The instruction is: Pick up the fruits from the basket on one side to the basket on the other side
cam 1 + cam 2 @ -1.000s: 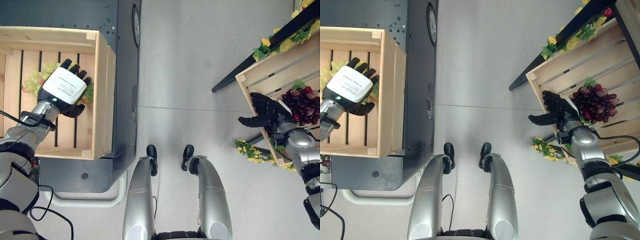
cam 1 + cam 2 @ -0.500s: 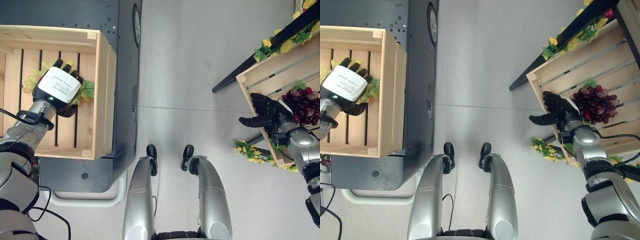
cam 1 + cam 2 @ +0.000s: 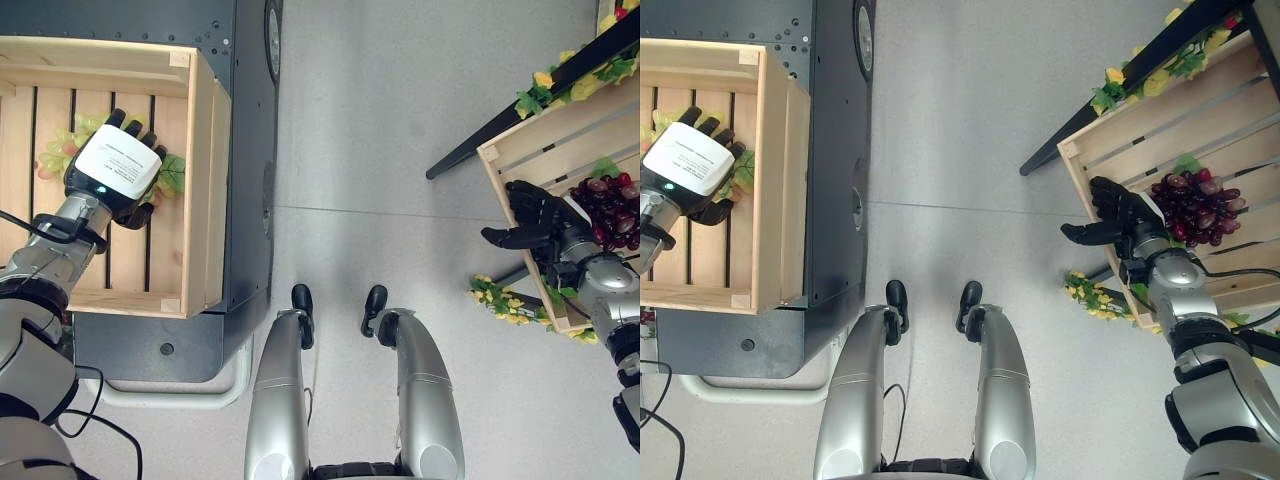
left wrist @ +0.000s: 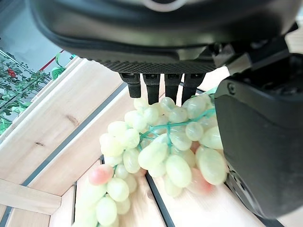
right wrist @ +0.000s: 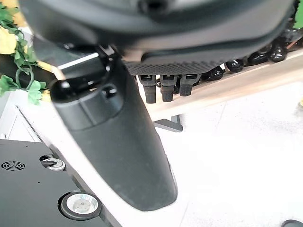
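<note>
On the robot's left, a slatted crate (image 3: 200,180) sits on a cabinet (image 3: 250,150), and the grape bunch (image 4: 161,156) lies on its slats around the crate's middle. The left hand (image 3: 112,172) is over that bunch, its fingers (image 4: 151,87) touching the top grapes. Across the floor (image 3: 380,150), on the right, a second crate (image 3: 1120,150) holds another bunch (image 3: 1195,205). The right hand (image 3: 1120,215) is at this crate's near wall, just beside the bunch. Leafy garlands (image 3: 1095,298) trail below that crate.

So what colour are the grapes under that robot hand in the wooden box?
Pale green grapes, a few blushed pink; the left wrist view shows them best.
</note>
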`<state>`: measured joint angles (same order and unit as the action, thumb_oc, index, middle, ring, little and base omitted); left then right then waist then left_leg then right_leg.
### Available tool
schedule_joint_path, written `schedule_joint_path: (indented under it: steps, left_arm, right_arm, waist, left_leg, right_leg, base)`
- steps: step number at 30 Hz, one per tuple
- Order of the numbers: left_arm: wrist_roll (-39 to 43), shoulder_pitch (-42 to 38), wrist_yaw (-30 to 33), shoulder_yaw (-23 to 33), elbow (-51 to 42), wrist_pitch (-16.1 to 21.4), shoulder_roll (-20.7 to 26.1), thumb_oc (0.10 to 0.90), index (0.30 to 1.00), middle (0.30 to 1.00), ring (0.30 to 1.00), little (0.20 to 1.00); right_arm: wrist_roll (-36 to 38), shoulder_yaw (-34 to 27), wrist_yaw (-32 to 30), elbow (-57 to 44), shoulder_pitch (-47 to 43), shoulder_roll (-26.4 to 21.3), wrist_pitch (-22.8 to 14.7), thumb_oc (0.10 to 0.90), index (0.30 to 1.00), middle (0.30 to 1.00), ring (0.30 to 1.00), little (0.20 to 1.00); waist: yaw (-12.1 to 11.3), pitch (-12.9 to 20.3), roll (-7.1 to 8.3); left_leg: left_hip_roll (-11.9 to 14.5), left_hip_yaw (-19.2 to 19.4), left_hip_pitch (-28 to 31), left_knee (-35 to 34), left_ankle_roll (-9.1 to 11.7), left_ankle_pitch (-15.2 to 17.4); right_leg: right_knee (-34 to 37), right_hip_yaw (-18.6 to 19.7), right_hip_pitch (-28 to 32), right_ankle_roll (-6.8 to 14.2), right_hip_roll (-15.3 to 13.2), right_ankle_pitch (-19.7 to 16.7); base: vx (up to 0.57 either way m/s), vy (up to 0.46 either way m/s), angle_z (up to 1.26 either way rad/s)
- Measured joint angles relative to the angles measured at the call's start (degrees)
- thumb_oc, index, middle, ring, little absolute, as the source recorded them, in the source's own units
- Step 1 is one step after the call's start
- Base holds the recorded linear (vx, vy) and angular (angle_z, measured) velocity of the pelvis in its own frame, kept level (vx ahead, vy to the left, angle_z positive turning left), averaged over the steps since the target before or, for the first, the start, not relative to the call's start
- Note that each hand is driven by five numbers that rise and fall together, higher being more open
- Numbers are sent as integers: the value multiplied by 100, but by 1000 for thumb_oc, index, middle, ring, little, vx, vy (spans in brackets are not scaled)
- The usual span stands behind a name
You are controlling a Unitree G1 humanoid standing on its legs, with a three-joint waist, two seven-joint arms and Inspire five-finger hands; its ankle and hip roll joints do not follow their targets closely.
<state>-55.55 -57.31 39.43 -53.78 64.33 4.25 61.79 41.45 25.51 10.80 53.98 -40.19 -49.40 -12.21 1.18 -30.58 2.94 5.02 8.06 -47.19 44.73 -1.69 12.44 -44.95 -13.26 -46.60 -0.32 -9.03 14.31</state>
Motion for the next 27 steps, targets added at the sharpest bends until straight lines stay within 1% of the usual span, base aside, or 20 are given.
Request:
schedule_joint_path:
  steps: [3, 4, 5, 9, 10, 22, 24, 27]
  left_arm:
    - [22, -71, -105, 0, 4, -86, 1, 800, 900, 900, 900, 900]
    - [107, -192, -105, 0, -1, -103, 7, 536, 505, 505, 505, 505]
    - [194, -242, -151, -1, 4, -106, 36, 400, 300, 300, 300, 300]
    - [246, -260, -105, -92, 3, -131, 138, 400, 300, 300, 300, 300]
    - [247, -279, -106, -93, 4, -134, 152, 400, 300, 300, 300, 300]
    - [426, -88, -150, -172, 257, -148, 158, 400, 300, 300, 300, 300]
    - [664, -73, -134, -171, 261, -135, 139, 400, 300, 300, 300, 300]
    - [1496, -53, -92, -42, 256, 28, 93, 400, 300, 300, 300, 300]
  right_arm:
    - [45, 0, 32, -55, -3, -73, -35, 800, 900, 900, 900, 900]
    - [198, -2, 80, -63, -7, -151, -68, 800, 900, 900, 900, 900]
    - [211, 0, 98, -63, -45, -166, -70, 800, 900, 900, 900, 900]
    - [284, 3, 165, -95, -121, -201, -71, 800, 900, 900, 900, 900]
    - [411, 3, 170, -110, -123, -215, -71, 800, 900, 900, 900, 900]
    - [416, 11, 179, -322, -109, -227, -68, 800, 900, 900, 900, 900]
    - [415, 14, 179, -382, -100, -218, -68, 800, 900, 900, 900, 900]
    - [415, 16, 179, -477, -67, -169, -66, 800, 900, 900, 900, 900]
  waist:
    - [-4, 2, 2]
    - [-32, 1, 1]
    - [-39, 2, 0]
    - [-46, 2, 0]
    - [-47, 2, 0]
    - [-31, 1, 3]
    - [-24, -1, 9]
    - [-15, -3, 18]
  left_leg:
    - [4, -2, -100, 6, 7, -7]
    - [6, 0, -192, 26, 2, -26]
    - [15, 0, -236, 41, 7, -30]
    - [77, 1, -346, 51, 35, -64]
    - [86, 4, -370, 49, 40, -83]
    - [112, -4, -345, 4, 91, -140]
    - [112, -7, -329, 31, 90, -140]
    - [111, -1, -197, 57, 74, -130]
  right_leg:
    - [-9, -2, -103, -3, 2, 0]
    - [-33, -4, -200, -17, -1, -10]
    - [-47, -4, -243, -26, 3, -15]
    - [-52, -31, -345, -67, 34, -37]
    - [-52, -34, -374, -75, 39, -44]
    - [-19, -63, -361, -140, 87, -86]
    - [-22, -67, -333, -141, 88, -87]
    - [-28, -68, -191, -133, 88, -92]
  base:
    - [-11, 2, 0]
    - [-33, 6, -1]
    - [-40, 6, -3]
    - [-19, -4, -1]
    - [0, 0, 0]
    - [0, 0, 0]
    - [0, 0, 0]
    - [0, 0, 0]
